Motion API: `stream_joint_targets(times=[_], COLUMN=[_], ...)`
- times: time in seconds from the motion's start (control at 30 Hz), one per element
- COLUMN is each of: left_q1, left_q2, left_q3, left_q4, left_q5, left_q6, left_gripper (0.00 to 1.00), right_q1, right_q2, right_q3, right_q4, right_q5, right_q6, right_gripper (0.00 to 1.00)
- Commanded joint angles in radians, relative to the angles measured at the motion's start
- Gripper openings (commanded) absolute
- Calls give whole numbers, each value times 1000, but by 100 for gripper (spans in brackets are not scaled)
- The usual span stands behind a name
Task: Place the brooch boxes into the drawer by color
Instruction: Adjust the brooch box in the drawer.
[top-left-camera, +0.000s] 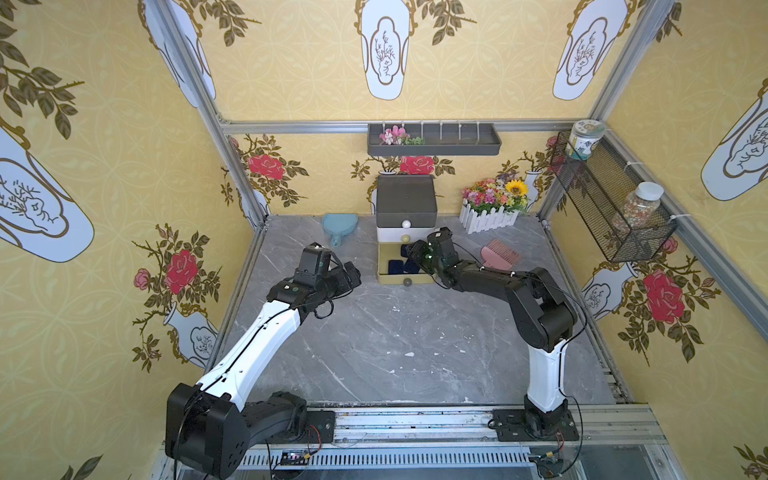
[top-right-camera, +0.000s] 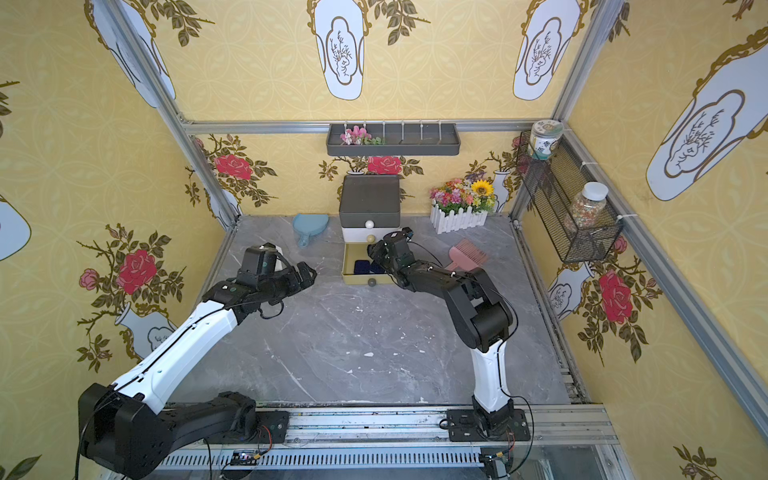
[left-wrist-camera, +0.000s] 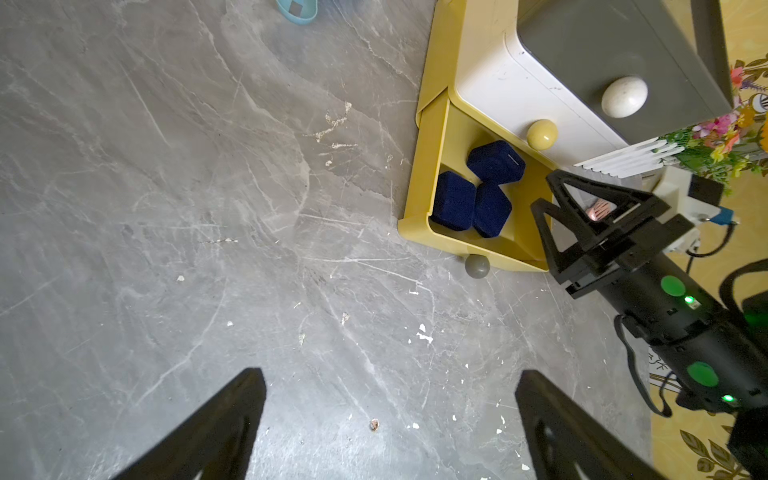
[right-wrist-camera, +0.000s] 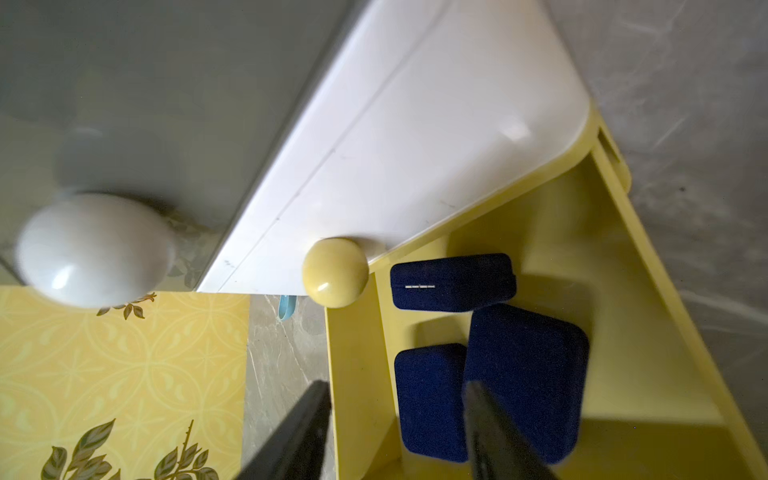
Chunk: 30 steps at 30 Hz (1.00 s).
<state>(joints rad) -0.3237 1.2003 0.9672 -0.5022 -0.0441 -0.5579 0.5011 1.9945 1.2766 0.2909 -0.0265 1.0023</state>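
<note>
The drawer chest (top-left-camera: 406, 199) stands at the back middle of the table, dark grey on top and white in the middle. Its yellow bottom drawer (left-wrist-camera: 419, 166) is pulled out. Three navy brooch boxes (left-wrist-camera: 496, 162) (left-wrist-camera: 453, 199) (left-wrist-camera: 492, 210) lie inside, close together. My right gripper (right-wrist-camera: 397, 383) hangs over the drawer's right side, partly open and holding nothing. One finger is outside the drawer wall (right-wrist-camera: 357, 374), the other above a navy box (right-wrist-camera: 536, 365). My left gripper (left-wrist-camera: 390, 371) is wide open over bare table, left of the drawer.
A light blue dustpan lies left of the chest and a pink comb (top-left-camera: 500, 253) right of it. A white fence planter with flowers (top-left-camera: 494, 203) stands at the back right. A dark wall tray (top-left-camera: 434, 139) and a wire basket (top-left-camera: 611, 199) with jars hang on the walls.
</note>
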Motion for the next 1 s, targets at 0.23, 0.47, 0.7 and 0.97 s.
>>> stream_joint_targets(times=[0.23,0.47,0.7,0.97], left_q1=[0,1,1,2], left_q2=[-5,-1,22,43], left_q3=[-4,-4,-5,-7], left_q4=[5,4,13,19], left_q5=[22,13,19,18], left_q6=[0,4,7,12], left_gripper=[100,100,100,100], right_q1=[-19,-23,-33,-37], right_q2=[77,126,164,181], right_q3=[102,174,200,178], right_q4=[-35,-25,-36,-16], right_q5=[10,13,0,15], right_q6=[-160,-218,-224,-237], right_gripper=[0,0,0,0])
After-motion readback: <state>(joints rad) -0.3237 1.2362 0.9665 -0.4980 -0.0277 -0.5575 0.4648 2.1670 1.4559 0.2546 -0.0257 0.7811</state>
